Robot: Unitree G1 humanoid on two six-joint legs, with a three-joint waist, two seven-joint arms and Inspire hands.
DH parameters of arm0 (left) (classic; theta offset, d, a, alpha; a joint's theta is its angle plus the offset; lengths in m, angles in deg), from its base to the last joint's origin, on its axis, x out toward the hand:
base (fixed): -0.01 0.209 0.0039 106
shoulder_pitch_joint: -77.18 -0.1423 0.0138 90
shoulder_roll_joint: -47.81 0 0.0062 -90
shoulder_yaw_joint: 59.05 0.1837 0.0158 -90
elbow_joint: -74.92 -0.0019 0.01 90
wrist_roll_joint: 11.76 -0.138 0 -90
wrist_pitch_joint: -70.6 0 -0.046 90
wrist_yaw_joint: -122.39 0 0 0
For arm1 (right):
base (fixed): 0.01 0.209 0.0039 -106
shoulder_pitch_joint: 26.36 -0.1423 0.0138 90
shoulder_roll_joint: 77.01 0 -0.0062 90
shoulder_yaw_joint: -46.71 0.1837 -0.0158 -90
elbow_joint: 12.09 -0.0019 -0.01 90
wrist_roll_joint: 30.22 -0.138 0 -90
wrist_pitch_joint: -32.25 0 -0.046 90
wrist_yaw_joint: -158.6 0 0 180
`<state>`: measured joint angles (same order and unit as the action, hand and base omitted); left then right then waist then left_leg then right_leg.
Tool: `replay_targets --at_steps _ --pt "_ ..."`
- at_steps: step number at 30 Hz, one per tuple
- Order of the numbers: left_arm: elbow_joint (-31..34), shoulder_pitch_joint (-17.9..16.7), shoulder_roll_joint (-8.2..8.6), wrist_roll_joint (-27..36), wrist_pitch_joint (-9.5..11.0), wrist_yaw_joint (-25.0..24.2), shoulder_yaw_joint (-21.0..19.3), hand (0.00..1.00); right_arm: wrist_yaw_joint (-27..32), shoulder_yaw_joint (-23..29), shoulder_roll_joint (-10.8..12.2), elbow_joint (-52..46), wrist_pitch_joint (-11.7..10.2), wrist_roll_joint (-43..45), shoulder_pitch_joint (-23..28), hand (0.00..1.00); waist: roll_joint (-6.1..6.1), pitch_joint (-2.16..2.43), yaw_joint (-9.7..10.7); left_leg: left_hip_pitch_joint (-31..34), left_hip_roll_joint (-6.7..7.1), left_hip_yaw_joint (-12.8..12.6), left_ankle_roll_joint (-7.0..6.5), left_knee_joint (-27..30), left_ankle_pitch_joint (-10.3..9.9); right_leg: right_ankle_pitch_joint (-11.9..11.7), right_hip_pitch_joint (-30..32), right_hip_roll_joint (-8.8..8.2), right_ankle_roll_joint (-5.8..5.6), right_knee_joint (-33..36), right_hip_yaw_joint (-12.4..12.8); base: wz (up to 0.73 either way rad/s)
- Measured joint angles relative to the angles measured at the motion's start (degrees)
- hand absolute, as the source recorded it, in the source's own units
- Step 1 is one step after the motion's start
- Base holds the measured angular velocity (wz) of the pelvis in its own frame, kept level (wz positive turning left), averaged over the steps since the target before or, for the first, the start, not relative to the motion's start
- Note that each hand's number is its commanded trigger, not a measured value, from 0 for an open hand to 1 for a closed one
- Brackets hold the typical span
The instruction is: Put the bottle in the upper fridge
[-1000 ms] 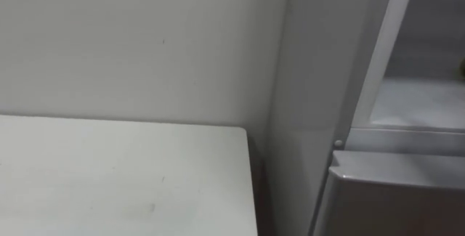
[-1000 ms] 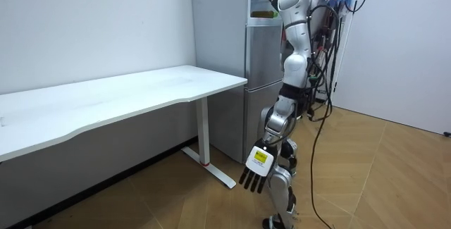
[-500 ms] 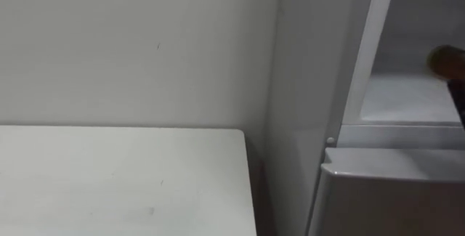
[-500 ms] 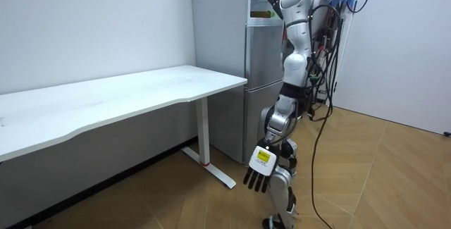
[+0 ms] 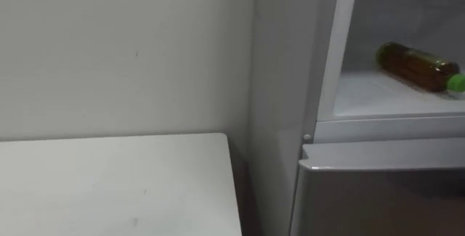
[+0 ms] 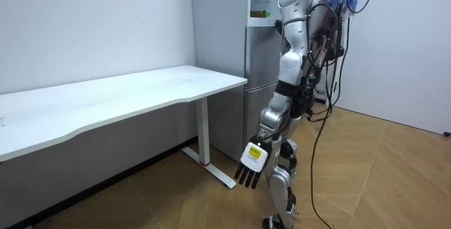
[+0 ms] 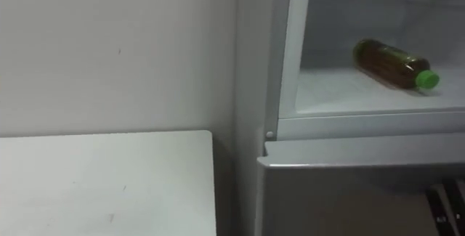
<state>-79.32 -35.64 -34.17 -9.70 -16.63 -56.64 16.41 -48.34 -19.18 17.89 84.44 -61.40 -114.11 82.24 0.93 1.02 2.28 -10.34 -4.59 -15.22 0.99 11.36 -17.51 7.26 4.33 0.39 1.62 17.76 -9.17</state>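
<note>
So, the bottle (image 5: 415,66) lies on its side in the upper fridge compartment (image 5: 407,11), at upper right of the left eye view. It's a clear plastic cylinder w/ brown liquid inside, rounded at the far end, green cap (image 5: 456,83) pointing right & a bit down-frame. It rests on a smooth white shelf (image 5: 363,99), w/ neither hand touching it. Compartment is open at the front, w/ a pale glossy frame. Below it the lower door (image 5: 378,192) is shut: flat, grey, metal-look, straight top edge.

Lower left of frame: white table (image 5: 109,185), matte flat top w/ a rounded corner, just beside the fridge's side, a dark narrow gap btwn them. Plain off-white wall (image 5: 123,47) behind.

Room view: robot stands upright facing the fridge, centre-right of frame, on a wood-pattern floor (image 6: 366,180). Left hand (image 6: 251,164) hangs low at its side, lower centre of frame, fingers straight & pointing down, holding nothing. Right hand (image 7: 446,197) shows as a dark shape in the lower right corner of the right eye view, in front of the lower door. It's fully open; can't tell whether it holds anything.
</note>
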Motion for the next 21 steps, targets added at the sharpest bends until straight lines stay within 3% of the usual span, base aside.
replay_targets --at_steps 13,18,21 --pt "0.3 -0.4 -0.40 3.1 0.1 0.8 0.1 0.00 2.7 -0.3 1.5 13.9 0.0 -3.9 1.8 0.00 -0.61 -0.02 0.4 -0.2 0.01 -0.1 -0.08 -0.2 -0.1 0.0 -0.1 0.12 -0.13 -0.6 0.2 -0.01" --pt "0.3 -0.6 -0.56 4.1 0.3 2.9 0.0 0.00 6.8 0.2 1.6 17.5 0.0 -4.1 1.3 0.00 -1.46 -0.01 1.3 0.3 0.12 -0.1 -0.17 -0.2 -0.1 0.1 0.4 0.01 -0.23 -0.5 0.2 0.00" --pt "0.2 -0.7 -0.64 4.2 0.5 3.4 0.0 0.00 11.3 2.0 1.6 18.6 -0.1 -3.8 0.9 0.00 -1.86 -0.27 2.3 0.7 0.13 -0.1 -0.18 -0.2 -0.1 0.1 0.7 0.00 -0.24 -0.5 0.3 0.00"
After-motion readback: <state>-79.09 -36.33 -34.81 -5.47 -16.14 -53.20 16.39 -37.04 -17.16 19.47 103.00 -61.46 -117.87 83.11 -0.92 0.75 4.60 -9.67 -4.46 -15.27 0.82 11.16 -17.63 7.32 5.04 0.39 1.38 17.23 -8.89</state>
